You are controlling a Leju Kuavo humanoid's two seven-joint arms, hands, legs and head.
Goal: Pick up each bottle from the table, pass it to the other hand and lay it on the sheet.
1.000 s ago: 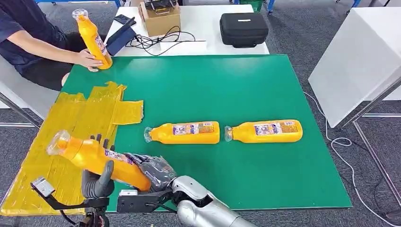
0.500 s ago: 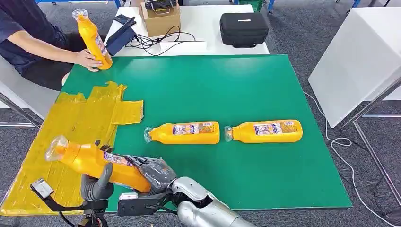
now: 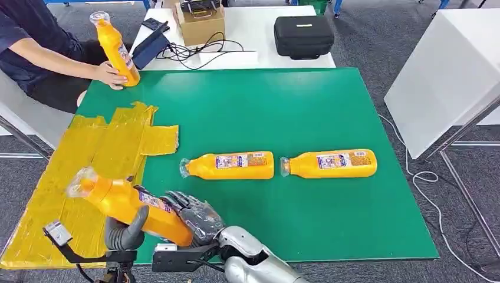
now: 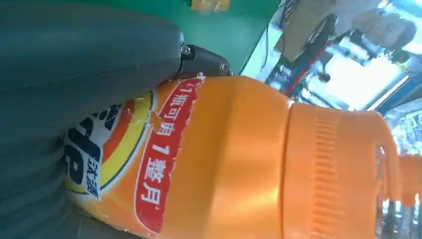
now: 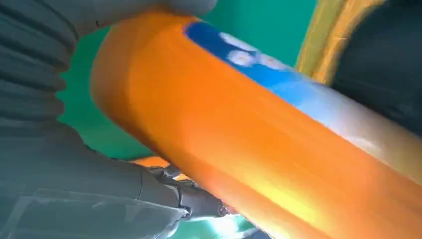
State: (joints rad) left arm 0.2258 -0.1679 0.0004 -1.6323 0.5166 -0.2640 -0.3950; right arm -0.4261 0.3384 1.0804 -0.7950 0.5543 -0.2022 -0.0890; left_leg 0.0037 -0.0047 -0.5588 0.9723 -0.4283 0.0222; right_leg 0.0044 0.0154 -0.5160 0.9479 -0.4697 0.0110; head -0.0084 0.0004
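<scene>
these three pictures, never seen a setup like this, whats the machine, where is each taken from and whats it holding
It is a humanoid robot with two arms. The wide picture is its head camera, looking down at a green table. The two close-ups come from cameras at its wrists. Both hands meet on one orange bottle: the left robot hand and the right robot hand each have fingers around it, over the yellow sheet. Two more bottles lie on the table. A person's hand holds a fourth bottle upright at the far corner.
</scene>
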